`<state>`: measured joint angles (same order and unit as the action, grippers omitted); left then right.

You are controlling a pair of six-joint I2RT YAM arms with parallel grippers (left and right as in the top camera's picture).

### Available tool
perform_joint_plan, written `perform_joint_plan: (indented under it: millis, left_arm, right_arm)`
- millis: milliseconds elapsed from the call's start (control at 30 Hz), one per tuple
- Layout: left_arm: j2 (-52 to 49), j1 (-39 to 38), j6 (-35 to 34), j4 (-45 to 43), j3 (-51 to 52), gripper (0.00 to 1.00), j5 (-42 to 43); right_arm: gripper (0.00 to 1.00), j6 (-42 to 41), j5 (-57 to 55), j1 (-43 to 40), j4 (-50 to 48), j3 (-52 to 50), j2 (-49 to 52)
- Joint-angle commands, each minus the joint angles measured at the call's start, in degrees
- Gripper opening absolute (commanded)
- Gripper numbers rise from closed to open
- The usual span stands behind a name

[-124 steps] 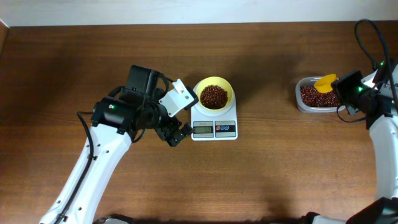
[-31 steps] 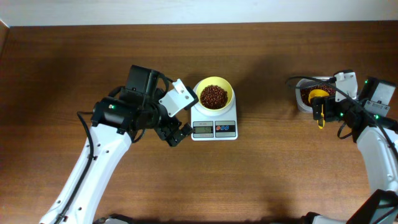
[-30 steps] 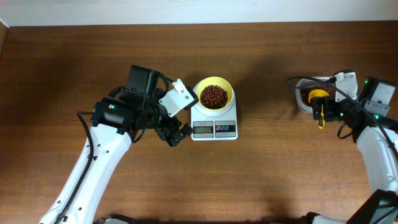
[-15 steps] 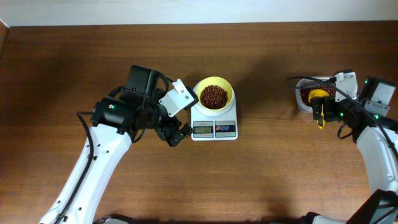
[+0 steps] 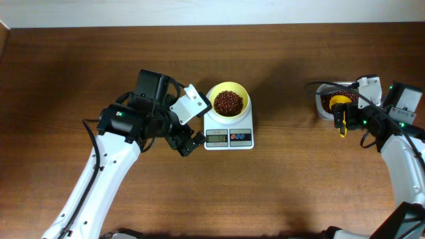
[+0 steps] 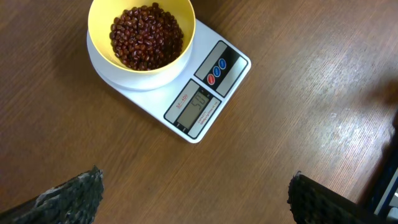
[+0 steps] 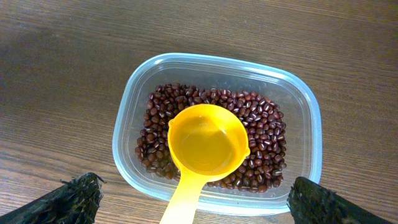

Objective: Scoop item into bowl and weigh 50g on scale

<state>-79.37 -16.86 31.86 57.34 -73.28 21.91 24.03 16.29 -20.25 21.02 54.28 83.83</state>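
The right tool was seen open, its 2 fingers spread wide to either side. The handle of a yellow scoop lay between them, touched by neither. The scoop's cup was rested, empty, on the beans inside a clear container. The left tool was likewise held open with nothing gripped, over bare tabletop beside the scale. The bowl was set on the scale's round platform and was partly filled with beans. Scale and container were placed well apart on the tabletop.
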Motion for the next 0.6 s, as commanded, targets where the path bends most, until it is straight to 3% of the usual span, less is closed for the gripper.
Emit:
perform_joint_plan:
  millis: [0, 400, 567]
  left_arm:
    - [0.5, 0.0, -0.3, -0.1, 0.4, 0.99, 0.8]
    - [0.2, 0.0, -0.4, -0.1, 0.4, 0.99, 1.7]
    - [-5.9, -2.9, -0.3, -1.2, 0.5, 0.99, 2.3]
  right_arm:
    - [0.99, 0.2, -0.5, -0.1, 0.0, -0.4, -0.9]
    - [0.99, 0.2, -0.5, -0.1, 0.0, -0.4, -0.9]
    - [0.99, 0.2, -0.5, -0.1, 0.0, -0.4, -0.9]
